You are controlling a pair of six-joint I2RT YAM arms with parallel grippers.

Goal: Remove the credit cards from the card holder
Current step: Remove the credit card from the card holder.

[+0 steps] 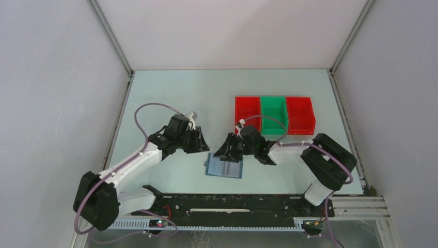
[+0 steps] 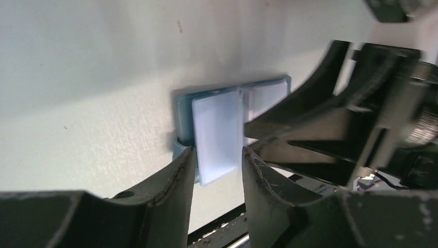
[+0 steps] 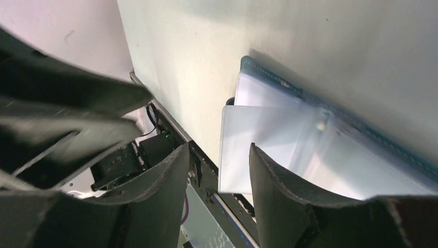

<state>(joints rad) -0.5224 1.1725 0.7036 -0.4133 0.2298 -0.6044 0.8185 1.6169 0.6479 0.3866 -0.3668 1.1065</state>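
Fingers [image 2: 175,181] of the left hand [image 2: 217,157], nearest the lens in its wrist view: I logged them parted, with nothing in the gap.

Right hand [image 3: 214,155]: released, fingers apart, nothing between them. From above it hung over the far edge of the card holder [image 1: 223,168].

Card holder: blue-teal bifold, opened flat on the surface [image 1: 170,98]. It lay between the two hands and nearer the arm bases than either. The lighter inside faced up inside a darker stitched rim.

Governing relation: no card ran out of its pocket toward the left hand, and that hand's gap was above and beyond the holder. The left hand stood just beside the holder's far left corner, and the right hand overlapped the holder. I judged that the left hand should draw the card away from the holder, with the right hand placed to pin the holder down.

Card: pale, thin, flat and rectangular, partly out of its pocket, near end overhanging the holder's edge. More pale faces showed in the pockets, either cards or clear sleeve, and I could not count them.

Red and green bins [image 1: 274,114]: in a row beyond the right hand, apart from the holder.
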